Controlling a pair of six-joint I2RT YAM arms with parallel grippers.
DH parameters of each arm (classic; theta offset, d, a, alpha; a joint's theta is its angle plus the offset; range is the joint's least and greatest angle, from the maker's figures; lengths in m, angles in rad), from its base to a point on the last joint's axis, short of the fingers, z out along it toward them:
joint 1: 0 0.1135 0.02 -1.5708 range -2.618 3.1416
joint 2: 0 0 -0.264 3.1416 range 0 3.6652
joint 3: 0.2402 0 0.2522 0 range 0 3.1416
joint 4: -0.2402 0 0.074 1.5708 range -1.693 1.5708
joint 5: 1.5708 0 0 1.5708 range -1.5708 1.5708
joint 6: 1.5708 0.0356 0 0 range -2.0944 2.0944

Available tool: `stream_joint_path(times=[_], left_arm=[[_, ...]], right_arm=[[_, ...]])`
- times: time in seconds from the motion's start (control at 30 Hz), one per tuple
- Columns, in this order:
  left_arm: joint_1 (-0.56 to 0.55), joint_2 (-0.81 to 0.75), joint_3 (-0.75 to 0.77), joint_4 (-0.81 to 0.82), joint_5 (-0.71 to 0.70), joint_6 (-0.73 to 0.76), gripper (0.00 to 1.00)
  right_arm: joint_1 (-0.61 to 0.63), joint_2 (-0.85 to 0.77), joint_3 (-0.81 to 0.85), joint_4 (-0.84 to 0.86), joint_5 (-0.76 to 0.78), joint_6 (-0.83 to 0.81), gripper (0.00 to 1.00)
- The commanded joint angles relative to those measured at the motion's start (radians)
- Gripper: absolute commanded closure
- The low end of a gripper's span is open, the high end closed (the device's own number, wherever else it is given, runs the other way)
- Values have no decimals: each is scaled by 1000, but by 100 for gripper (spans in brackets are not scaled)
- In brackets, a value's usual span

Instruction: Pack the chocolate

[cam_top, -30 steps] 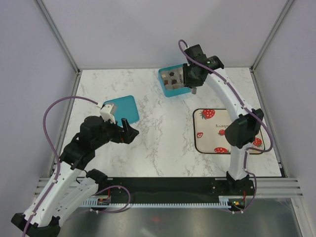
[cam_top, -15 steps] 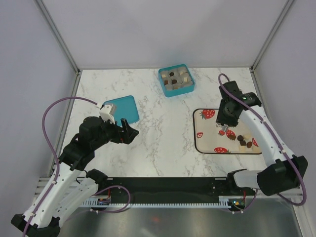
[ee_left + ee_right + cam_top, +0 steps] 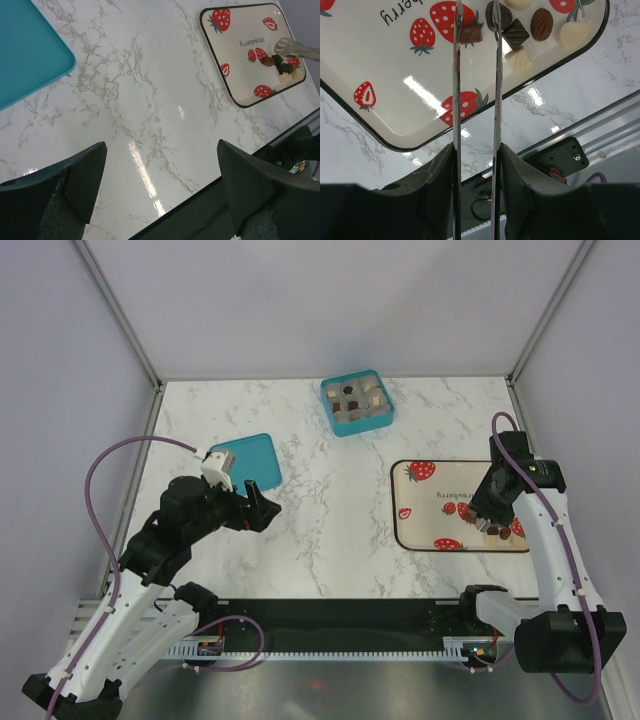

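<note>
- Several pieces in, several to go; judging the packing as roughly midway, no more.
- Counting a few bits of chocolate [image 3: 352,405] already lying in the grey compartments of the teal box [image 3: 345,428] at the far side of the bench [image 3: 330,520]; spotting dark and whitish ones there, too small for an exact tally.
- Finding the rest bunched at the near right end of the strawberry tray [image 3: 385,65]; making out about seven in the right wrist view, brown, dark and whitish, some touching one another.
- Reaching over that bunch with the right tool [image 3: 475,15]; holding its thin blades a little apart, straddling a tan-brown square piece [image 3: 471,33]; seeing one blade at the piece's edge and a gap on the other side, so not pinching yet, as far as can be told.
- Hovering the left tool [image 3: 161,165] over bare bench near the teal lid [image 3: 25,50], well apart from tray and box; spreading its jaws wide, carrying nothing.
- Expecting, as the step in hand, a closing on that square piece and a carry across to the box; leaving the remaining pieces and, by the look of it, the lid for afterwards.
</note>
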Motion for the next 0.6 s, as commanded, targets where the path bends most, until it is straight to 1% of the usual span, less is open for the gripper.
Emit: stream_joint_path(times=[0.0, 0.1, 0.17, 0.27, 0.57], left_arm=[[0, -10, 4, 34, 14, 35, 1], [0, -8, 2, 33, 22, 36, 1], [0, -10, 2, 36, 27, 36, 1], [0, -10, 2, 36, 28, 36, 1], [0, -8, 2, 37, 25, 35, 1]], right_arm=[[-5, -10, 3, -10, -13, 14, 52], [-6, -25, -11, -7, -35, 1, 52], [-5, -44, -26, 5, -82, -13, 51], [-6, -67, -38, 3, -87, -26, 49], [-5, -76, -89, -7, -90, -65, 48]])
